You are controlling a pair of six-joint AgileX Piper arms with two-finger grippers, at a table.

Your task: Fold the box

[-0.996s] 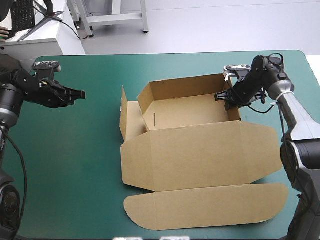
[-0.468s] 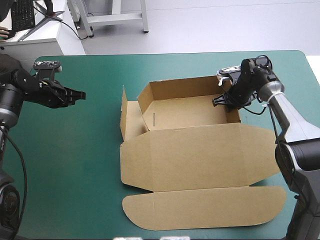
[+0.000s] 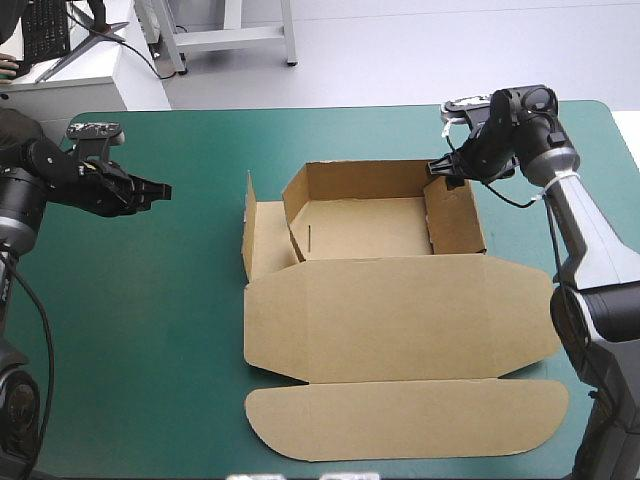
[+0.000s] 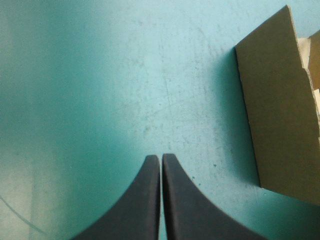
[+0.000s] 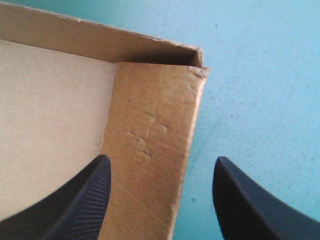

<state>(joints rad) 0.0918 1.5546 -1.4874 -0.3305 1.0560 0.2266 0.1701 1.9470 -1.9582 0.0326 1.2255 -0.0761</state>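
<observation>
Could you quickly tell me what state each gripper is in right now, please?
Left gripper: shut, holding nothing, above the teal-green cover.
Right gripper: open, above the right wall of the box, not clamped on it.

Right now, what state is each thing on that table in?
box: an open tray, far and side walls raised.
lid: lying flat on the teal-green cover, toward the near edge.
left tool: shut, holding nothing, over bare cover left of the box.
right tool: open, above the right wall near the far corner.
</observation>
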